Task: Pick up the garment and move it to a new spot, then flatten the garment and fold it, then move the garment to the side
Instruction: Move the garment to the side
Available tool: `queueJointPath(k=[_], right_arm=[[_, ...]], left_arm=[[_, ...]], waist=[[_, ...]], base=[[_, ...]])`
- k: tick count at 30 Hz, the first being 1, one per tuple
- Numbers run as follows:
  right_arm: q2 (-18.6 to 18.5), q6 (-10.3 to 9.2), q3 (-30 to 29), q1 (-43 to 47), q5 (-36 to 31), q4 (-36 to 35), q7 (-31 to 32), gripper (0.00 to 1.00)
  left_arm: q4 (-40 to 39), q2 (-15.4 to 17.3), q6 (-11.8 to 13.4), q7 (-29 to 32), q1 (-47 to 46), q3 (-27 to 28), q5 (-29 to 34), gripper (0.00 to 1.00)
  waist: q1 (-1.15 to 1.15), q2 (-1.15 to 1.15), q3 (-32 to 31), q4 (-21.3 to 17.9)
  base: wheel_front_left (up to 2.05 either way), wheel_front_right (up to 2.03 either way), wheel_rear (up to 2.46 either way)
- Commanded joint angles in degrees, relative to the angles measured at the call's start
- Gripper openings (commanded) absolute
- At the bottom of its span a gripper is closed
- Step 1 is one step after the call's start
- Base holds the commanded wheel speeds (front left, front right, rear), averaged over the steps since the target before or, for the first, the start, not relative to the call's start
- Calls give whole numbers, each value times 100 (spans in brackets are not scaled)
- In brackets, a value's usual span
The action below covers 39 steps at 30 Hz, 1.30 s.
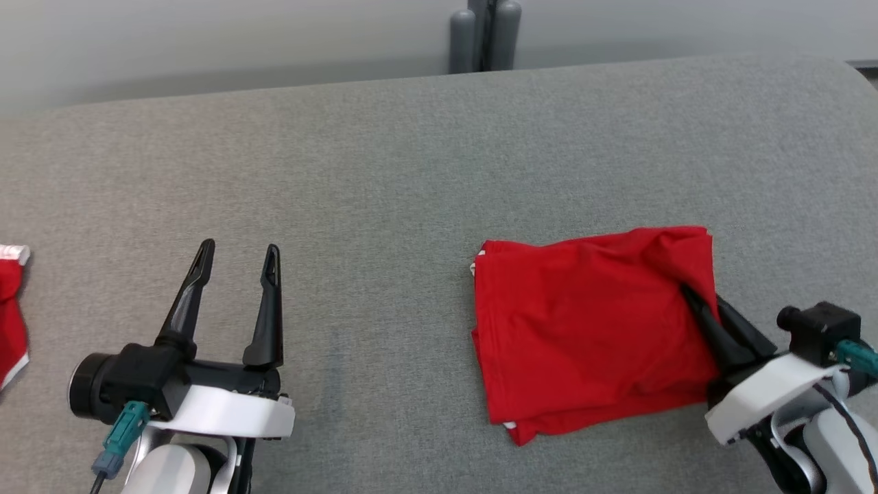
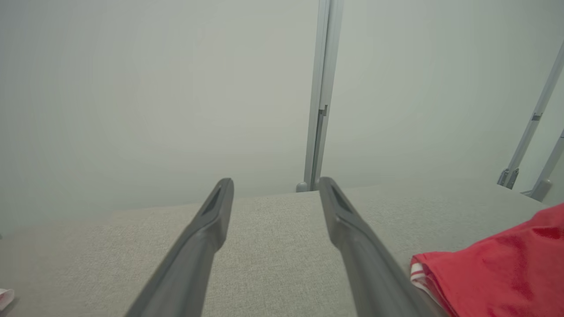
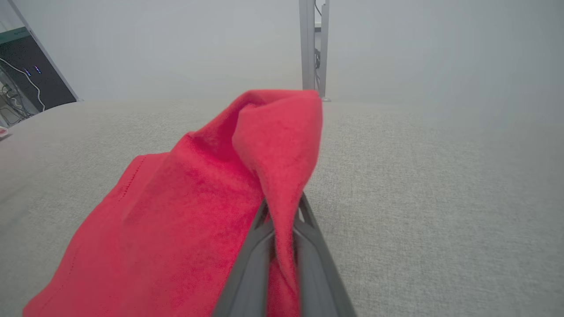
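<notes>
The folded red garment (image 1: 590, 329) is lying right of centre on the grey table (image 1: 384, 171). Your right gripper (image 1: 693, 298) is pinching its right edge. Your left gripper (image 1: 239, 254) is hovering with fingers apart, empty. You are likely starting the move aside, so lift gently to protect the folds.

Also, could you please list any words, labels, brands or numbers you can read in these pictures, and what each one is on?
There is none to read.
The red garment is plain cloth with white trim, no print or tag showing.
The left hand and the right hand bear no marks.
The dark equipment in the right wrist view is too blurred for lettering.
</notes>
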Motion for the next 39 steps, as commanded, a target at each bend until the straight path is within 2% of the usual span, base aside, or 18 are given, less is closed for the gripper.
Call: queueJointPath(k=[1,8,14,19,24,28,33,35,36,37,38,39], right_arm=[[-55,0,2,-147,55,-4,-63,0],[-537,0,222,-1063,265,362,-316,0],[-856,0,72,-1877,557,781,-439,0],[-1267,0,2,-2281,653,1127,-435,0],[-1591,0,-412,-2551,741,1474,-432,0],[-1649,0,-1005,-2952,598,1701,-433,0],[-1535,0,-1185,-3305,400,1934,-434,0],[-1450,0,-1213,-3397,337,2097,-432,28],[-1406,0,-1225,-3440,306,2154,-433,50],[-1356,0,-1210,-3466,275,2188,-432,61],[-1330,0,-1211,-3509,237,2144,-432,66],[-1330,0,-1211,-3509,237,2144,-432,66]], left_arm=[[-45,46,6,9,-116,16,36,100],[-282,132,-30,186,-615,-143,279,100],[-526,273,-64,409,-1001,-201,437,100],[-717,414,-116,625,-1296,-275,598,100],[-996,570,-135,832,-1548,-290,757,100],[-1264,737,-133,1063,-1746,-280,898,100],[-1479,857,-105,1248,-1853,-290,1026,100],[-1522,876,-100,1294,-1866,-301,1049,100],[-1551,886,-96,1312,-1883,-305,1063,100],[-1560,902,-96,1345,-1892,-307,1070,100],[-1572,917,-89,1352,-1899,-303,1077,100],[-1572,917,-89,1352,-1899,-303,1077,100]], waist=[[0,0,184,-201],[0,0,746,-667],[0,0,1303,-1019],[0,0,1757,-1119],[0,0,2164,-1137],[0,0,2543,-1137],[0,0,2838,-1142],[0,0,2910,-1152],[0,0,2933,-1153],[0,0,2949,-1158],[0,0,2965,-1166],[0,0,2965,-1166]], base=[[0,0,0],[0,0,0],[0,0,0],[0,0,0],[0,0,0],[0,0,0],[0,0,0],[0,0,0],[0,0,0],[0,0,0],[0,0,0],[0,0,0]])
